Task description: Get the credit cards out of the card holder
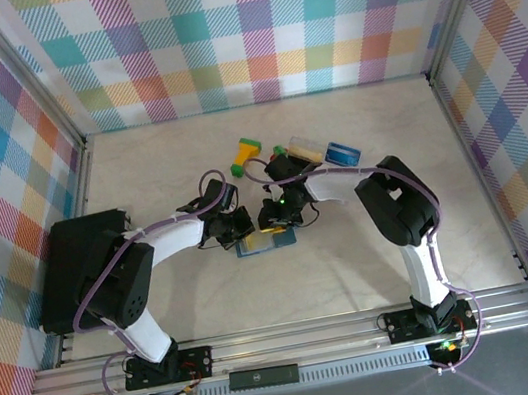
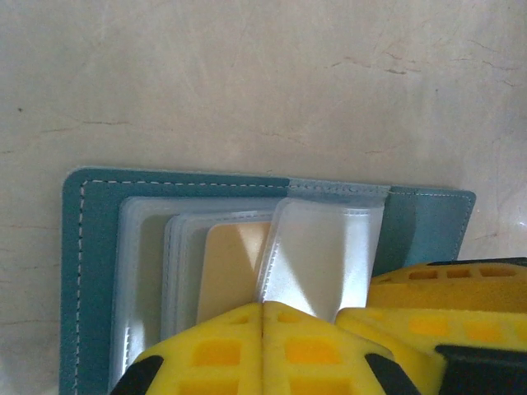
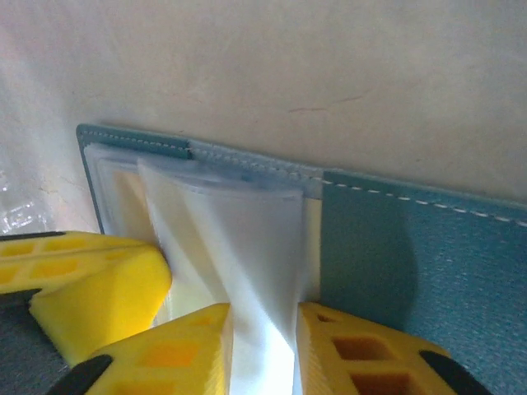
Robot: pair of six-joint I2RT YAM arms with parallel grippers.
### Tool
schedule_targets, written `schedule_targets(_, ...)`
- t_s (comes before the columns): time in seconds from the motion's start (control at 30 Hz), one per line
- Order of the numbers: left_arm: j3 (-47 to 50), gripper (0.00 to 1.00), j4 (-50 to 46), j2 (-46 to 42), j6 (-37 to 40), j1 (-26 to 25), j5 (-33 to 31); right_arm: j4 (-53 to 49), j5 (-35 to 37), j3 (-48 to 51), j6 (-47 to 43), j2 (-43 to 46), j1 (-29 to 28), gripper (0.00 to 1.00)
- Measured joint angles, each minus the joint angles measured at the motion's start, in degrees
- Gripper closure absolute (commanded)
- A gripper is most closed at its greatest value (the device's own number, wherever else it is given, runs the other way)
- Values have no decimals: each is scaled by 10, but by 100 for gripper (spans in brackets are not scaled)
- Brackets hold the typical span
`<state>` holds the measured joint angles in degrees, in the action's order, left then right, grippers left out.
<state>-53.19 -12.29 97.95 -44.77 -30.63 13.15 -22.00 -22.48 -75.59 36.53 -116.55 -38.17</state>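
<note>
While peering down from the top cam, can spot the holder (image 1: 264, 245) lying open on the table (image 1: 358, 273), about mid-table, directly under both grippers. Left gripper (image 1: 239, 227) over its left side, right gripper (image 1: 276, 218) over its right side, the two nearly touching.

From the left wrist cam: fingers (image 2: 247, 325) of the left gripper shut tight, pad against pad, resting at the edge of the stacked clear pockets. Not obviously holding anything, just sitting on the holder's left side. Teal cover, white stitching along the edge, a tan-yellow card (image 2: 233, 263) tucked in one pocket. One clear sleeve (image 2: 325, 255) peeled up off the stack, curving toward the camera beside the right gripper's yellow fingers.

From the right wrist cam: right gripper fingers (image 3: 202, 329) a little apart, closed in on that raised sleeve from both sides, the sleeve running up between them and touching both. Bare right half of the holder lying flat next to it. One left gripper finger poking in at the left. Marbled pale tabletop around the holder in both wrist shots.

Further back and to the right, well apart from the holder: a pale-yellow box (image 1: 305, 149) and a blue card (image 1: 343, 152) lying side by side on the table. Left of those, a yellow-and-green block (image 1: 246, 154). Checked pastel walls (image 1: 256, 26) on three sides of the table.
</note>
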Motion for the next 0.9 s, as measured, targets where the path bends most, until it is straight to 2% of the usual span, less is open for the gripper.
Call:
schedule_targets(0.07, 0, 100, -3, -5, -5, 0, -4, -1, 9, 0, 3, 0, 0, 80)
schedule_targets(0.23, 2, 88, -39, -36, -11, 0, -24, -3, 22, 0, 8, 0, -1, 81)
schedule_targets(0.47, 5, 77, -41, -43, -20, 0, -14, -3, 24, 0, 16, 0, -1, 81)
schedule_targets(0.63, 5, 75, -40, -28, -21, 0, -3, -2, 25, 0, 19, 0, -1, 80)
schedule_targets(0.9, 4, 79, -28, -18, -21, 0, 7, -1, 37, 0, 21, 4, -1, 80)
